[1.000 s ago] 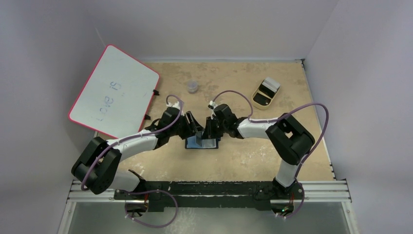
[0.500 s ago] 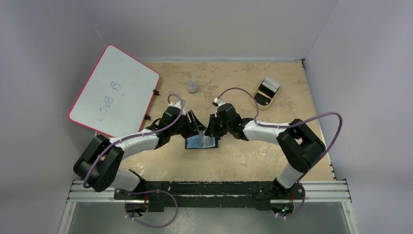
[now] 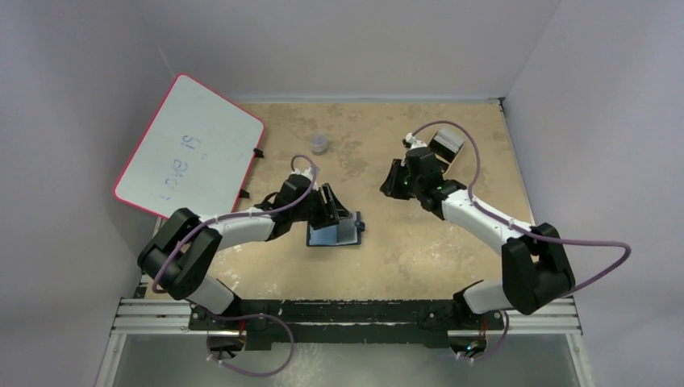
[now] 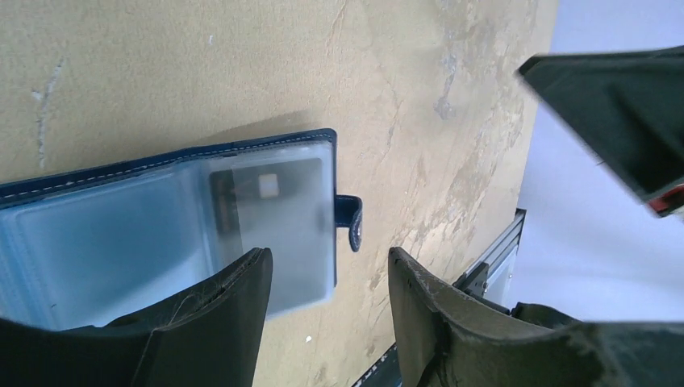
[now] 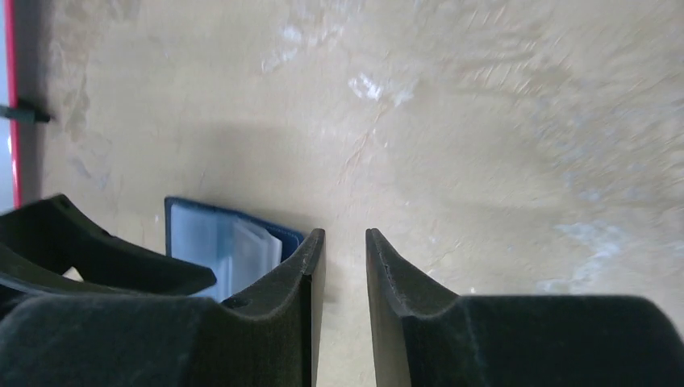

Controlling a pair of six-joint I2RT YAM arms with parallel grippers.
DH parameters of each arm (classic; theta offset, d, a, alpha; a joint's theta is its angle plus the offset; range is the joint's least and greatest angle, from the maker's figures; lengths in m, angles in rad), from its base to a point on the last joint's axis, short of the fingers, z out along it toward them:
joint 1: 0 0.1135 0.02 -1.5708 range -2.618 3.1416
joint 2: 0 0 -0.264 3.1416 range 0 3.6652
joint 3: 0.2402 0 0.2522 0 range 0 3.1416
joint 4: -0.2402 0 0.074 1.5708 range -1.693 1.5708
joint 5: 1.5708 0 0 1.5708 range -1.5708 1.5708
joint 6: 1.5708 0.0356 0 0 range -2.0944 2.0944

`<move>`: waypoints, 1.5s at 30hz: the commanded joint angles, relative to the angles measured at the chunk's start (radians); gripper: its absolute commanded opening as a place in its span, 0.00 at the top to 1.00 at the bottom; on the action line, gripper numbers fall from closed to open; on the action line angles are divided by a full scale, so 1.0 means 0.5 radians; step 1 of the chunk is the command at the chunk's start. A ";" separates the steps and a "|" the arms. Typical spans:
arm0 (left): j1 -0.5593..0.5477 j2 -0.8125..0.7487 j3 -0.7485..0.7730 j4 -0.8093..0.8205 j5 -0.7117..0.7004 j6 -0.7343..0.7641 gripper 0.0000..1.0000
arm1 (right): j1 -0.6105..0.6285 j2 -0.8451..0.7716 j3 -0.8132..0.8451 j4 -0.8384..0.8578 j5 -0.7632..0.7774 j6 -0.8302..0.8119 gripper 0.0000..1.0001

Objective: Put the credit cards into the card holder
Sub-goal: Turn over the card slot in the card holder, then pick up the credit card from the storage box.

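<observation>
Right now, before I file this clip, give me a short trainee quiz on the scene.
1. True or false: the card holder lies open on the table.
2. Which gripper is nearer the card holder? A) left gripper B) right gripper
3. What shows inside the clear pocket beside the snap tab?
Key: 1 true; 2 A; 3 a credit card.
</observation>
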State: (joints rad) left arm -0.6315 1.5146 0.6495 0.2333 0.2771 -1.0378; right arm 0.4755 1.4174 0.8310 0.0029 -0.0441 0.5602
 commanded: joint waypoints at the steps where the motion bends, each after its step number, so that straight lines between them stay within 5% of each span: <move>1: -0.030 0.047 0.124 0.120 0.074 0.006 0.46 | -0.070 -0.064 0.225 -0.181 0.154 -0.219 0.72; 11: -0.032 -0.200 0.244 -0.487 -0.240 0.309 0.45 | -0.271 0.281 0.855 -0.466 0.606 -0.877 0.57; 18: -0.032 -0.509 0.436 -1.096 -0.502 0.603 0.32 | -0.399 0.588 1.229 -0.553 0.922 -1.341 0.48; 26: -0.031 -0.730 0.606 -1.555 -0.621 0.792 0.31 | -0.577 0.929 1.468 -0.668 0.835 -1.744 0.41; 34: -0.031 -0.969 0.553 -1.580 -0.815 0.869 0.31 | -0.670 1.086 1.489 -0.641 0.834 -1.942 0.40; 45: -0.030 -0.907 0.532 -1.586 -0.725 0.934 0.32 | -0.684 1.353 1.639 -0.526 1.056 -2.037 0.41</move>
State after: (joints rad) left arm -0.6430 1.0611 0.9108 -0.5652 -0.0895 -0.6075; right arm 0.1349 2.0766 1.5906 -0.2947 0.3912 -0.4244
